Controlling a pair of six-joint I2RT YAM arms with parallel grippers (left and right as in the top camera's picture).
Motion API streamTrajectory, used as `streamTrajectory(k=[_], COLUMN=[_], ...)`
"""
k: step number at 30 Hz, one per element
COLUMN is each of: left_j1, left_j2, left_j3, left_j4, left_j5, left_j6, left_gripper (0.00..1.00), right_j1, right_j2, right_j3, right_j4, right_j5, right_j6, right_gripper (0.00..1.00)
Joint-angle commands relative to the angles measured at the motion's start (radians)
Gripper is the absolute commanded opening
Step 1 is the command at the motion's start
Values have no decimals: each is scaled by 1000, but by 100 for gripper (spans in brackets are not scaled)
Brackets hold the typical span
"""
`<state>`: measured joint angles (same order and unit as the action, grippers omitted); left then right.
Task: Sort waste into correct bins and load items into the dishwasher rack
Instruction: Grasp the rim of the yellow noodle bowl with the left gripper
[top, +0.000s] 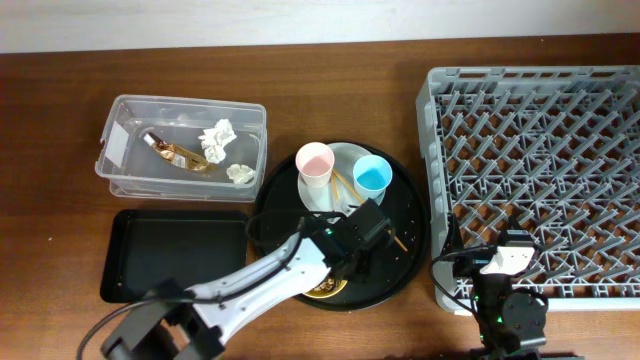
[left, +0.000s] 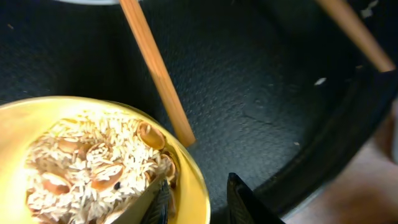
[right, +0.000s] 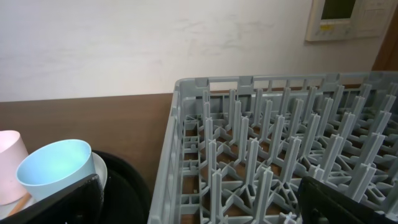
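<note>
The glossy yellow bowl (left: 194, 177) is heaped with beige rice-like scraps (left: 99, 158).

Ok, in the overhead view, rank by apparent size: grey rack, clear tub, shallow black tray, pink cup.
1. grey rack, clearly largest.
2-3. clear tub and shallow black tray look about alike; I won't rank them.
4. pink cup, smallest.

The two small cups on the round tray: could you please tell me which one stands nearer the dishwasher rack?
The blue cup, on the right; the pink cup stands beside it on the left, farther from the grey rack.
</note>
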<state>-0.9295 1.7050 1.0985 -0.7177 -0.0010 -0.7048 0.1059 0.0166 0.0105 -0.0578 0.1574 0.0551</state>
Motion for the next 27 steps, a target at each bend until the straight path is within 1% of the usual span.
streamTrajectory(k=[1,6,11,14,23,27], left_j1=[-9,-8,-8,-8,-8,-8], left_j2=[35,35,35,35,34,34], left_j3=[-3,-3,-3,-3,-3,-3], left_j4=[2,-16,-100,-129,-129,-113], left_j5=[-16,-92,-270,-346,-360,-318], left_j6=[-9,-5,6,8,21,20], left_gripper=[30,30,30,30,30,30], right_j1=[5,5,5,5,5,5], right_j2=[-4,-4,-4,-4,-4,-4], right_j3=[-5,-5,-5,-5,-5,-5], right_j4=[-7,-7,-7,-7,-7,-7], right_j5=[12,12,12,12,12,12], right_j6=[6,6,6,6,6,6], right_gripper=[98,98,98,98,98,99])
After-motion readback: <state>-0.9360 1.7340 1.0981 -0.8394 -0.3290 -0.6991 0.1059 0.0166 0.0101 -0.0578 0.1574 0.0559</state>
